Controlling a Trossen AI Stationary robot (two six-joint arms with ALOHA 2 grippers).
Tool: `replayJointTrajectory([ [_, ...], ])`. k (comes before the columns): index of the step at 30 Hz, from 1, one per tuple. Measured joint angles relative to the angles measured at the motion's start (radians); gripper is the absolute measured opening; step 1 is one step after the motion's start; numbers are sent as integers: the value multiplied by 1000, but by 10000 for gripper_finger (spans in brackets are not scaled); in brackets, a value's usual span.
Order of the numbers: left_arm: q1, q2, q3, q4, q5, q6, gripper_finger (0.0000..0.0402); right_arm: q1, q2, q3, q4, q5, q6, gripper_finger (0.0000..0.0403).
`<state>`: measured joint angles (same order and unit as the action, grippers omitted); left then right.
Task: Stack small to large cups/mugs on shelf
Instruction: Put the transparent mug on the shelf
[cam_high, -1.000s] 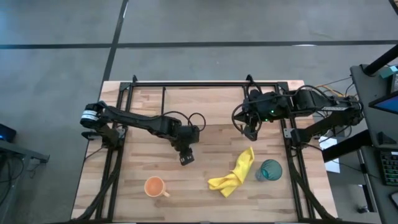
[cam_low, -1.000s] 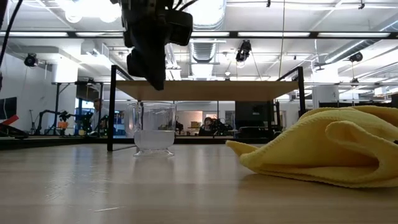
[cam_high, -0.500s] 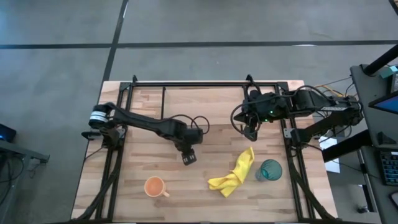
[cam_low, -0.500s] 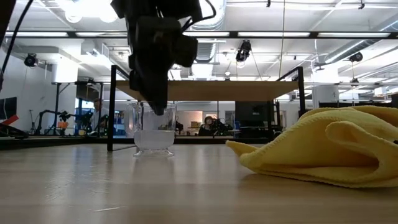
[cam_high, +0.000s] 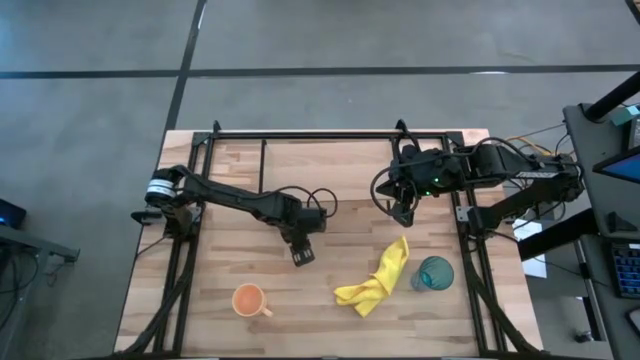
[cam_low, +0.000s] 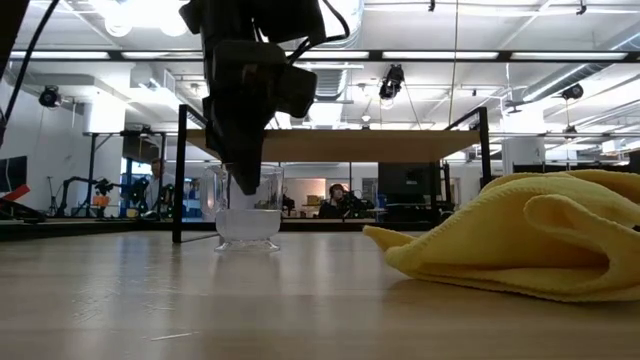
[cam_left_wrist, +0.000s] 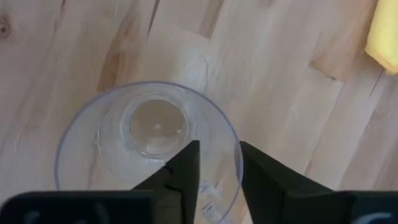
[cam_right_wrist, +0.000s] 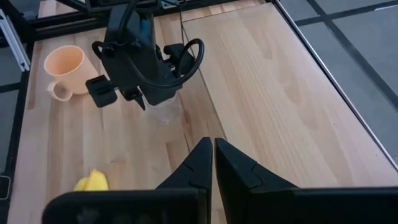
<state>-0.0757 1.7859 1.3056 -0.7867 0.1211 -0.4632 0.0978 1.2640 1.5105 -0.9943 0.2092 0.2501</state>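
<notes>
**A:** Where do you stand with the left gripper (cam_left_wrist: 216, 163)?

**B:** You have it directly above the small clear glass cup (cam_left_wrist: 148, 144), which stands upright on the bench (cam_high: 330, 170) near the middle. Your left wrist view looks straight down into the cup's mouth, and the 2 fingers (cam_left_wrist: 183, 168) straddle the near part of its rim: 1 tip shows inside the circle, the other just outside it. They are parted only narrowly and grasp nothing yet. In the low view the gripper's tip overlaps the top of the cup (cam_low: 245, 207), so you are about at rim height.

**A:** And the relation that matters for the next move?

**B:** The cup wall lies between your fingertips, and the cup's axis is vertical, in line with your approach. I judge that a short drop and a squeeze on the wall is what this calls for; if you are off to one side, the thin glass may slip or tip.

**A:** The right arm?

**B:** Your right gripper (cam_right_wrist: 212, 163) waits over the far right part of the bench, its fingers pressed together on nothing. The left arm is plainly nearer the cup.

**A:** The rest?

**B:** The orange handled mug (cam_high: 249, 299) sits at the near edge, the teal translucent tumbler (cam_high: 434, 272) near the right edge beside the yellow cloth (cam_high: 378, 280). The shelf (cam_low: 340, 145) shows behind the cup in the low view, and I see nothing on it
</notes>
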Motion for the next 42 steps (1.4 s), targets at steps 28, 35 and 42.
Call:
replayJointTrajectory([
  [28,-2,-214,418,-347,-32,20,0,0,0,0,3,1,3,13],
  [35,35,-221,538,-543,-282,118,0,0,0,-9,3,1,3,13],
  [42,150,-218,537,-612,-317,165,0,0,0,-10,3,1,3,13],
])
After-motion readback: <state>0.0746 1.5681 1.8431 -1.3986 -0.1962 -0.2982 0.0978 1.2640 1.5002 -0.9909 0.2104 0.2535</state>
